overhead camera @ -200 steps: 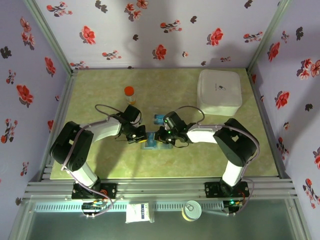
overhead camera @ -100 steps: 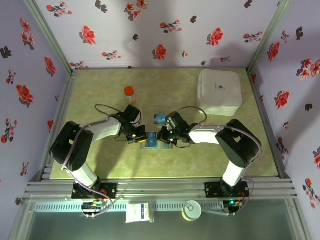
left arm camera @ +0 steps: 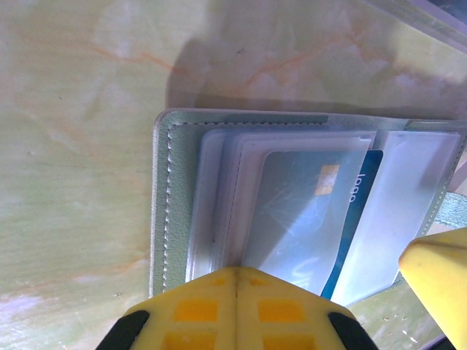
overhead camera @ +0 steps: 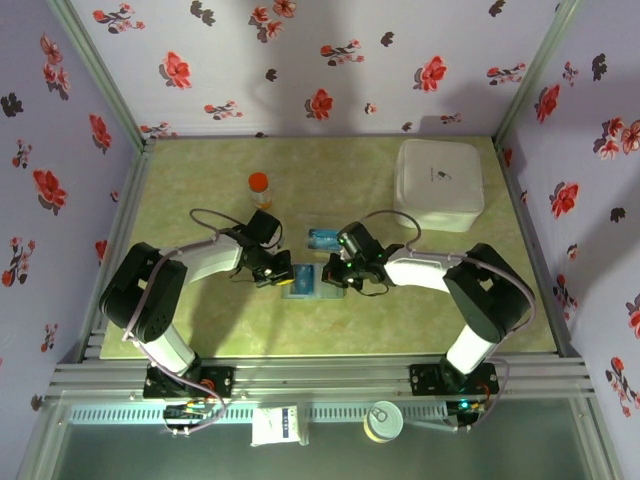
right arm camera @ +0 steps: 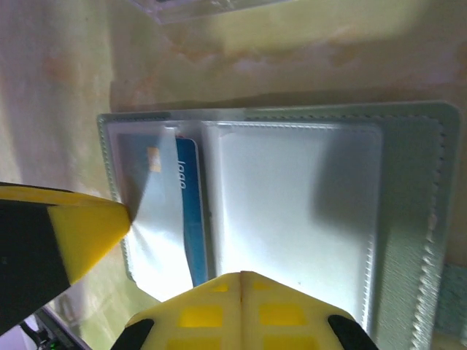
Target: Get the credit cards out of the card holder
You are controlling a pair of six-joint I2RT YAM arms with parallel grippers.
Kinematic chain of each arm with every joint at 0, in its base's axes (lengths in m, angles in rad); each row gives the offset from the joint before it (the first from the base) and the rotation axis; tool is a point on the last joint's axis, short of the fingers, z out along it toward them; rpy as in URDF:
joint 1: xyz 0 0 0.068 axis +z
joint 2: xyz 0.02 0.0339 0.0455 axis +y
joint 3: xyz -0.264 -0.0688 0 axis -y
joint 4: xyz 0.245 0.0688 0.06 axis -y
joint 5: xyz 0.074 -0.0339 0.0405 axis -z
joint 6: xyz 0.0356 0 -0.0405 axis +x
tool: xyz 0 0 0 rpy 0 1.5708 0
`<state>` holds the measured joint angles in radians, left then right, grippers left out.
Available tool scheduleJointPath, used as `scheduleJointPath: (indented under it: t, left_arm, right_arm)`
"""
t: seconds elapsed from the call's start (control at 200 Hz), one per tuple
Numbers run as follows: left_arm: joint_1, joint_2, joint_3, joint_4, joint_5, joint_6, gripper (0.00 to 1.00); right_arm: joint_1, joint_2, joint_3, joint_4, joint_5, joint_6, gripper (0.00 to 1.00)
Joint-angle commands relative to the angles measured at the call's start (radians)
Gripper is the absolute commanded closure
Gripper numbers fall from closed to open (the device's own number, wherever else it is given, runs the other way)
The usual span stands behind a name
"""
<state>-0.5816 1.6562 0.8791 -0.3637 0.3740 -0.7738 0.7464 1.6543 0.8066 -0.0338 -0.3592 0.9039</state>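
A green marbled table [overhead camera: 200, 330] is spreading between walls [overhead camera: 300, 60] papered with red and black flowers. Taken from the table's middle, a white rounded box [overhead camera: 438, 184] is sitting at 2 o'clock and an orange-capped vial [overhead camera: 259, 187] is standing upright at 10 o'clock, well apart. A clear sheet [right arm camera: 197, 6] is lying on the table. Below the near edge, a can [overhead camera: 382, 420] is resting, with a white packet [overhead camera: 279, 426] lying at its 9 o'clock.

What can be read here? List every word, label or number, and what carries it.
"logo" (likely): white letters on the bright blue plastic card in the grey-blue bifold card holder.
Dark mark on the big white rounded box: too small to read.
Print on the white packet: too small.
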Motion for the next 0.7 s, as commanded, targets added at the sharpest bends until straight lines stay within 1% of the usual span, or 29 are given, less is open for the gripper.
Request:
scheduleJointPath:
  t: [0.0,0.225,0.435,0.505,0.695]
  left_arm:
    - [0.01,0.024,-0.009,-0.065,-0.034,0.028,1.0]
    - [0.009,0.019,-0.008,-0.063,-0.032,0.028,1.0]
    - [0.009,0.013,-0.008,-0.064,-0.031,0.027,1.0]
    - [0.009,0.013,-0.009,-0.063,-0.031,0.028,1.0]
    - [0.008,0.017,-0.009,-0.063,-0.032,0.027,1.0]
  right_arm:
    - [-0.004,-0.042,0.044,-0.106,0.044,-0.056,0.96]
    - [-0.003,-0.06,0.091,-0.192,0.066,-0.083,0.97]
    - [0.018,-0.023,0.14,-0.217,0.079,-0.086,0.97]
    - [0.021,-0.001,0.147,-0.198,0.064,-0.082,0.95]
    - [0.03,0.055,0.138,-0.07,-0.033,-0.037,0.84]
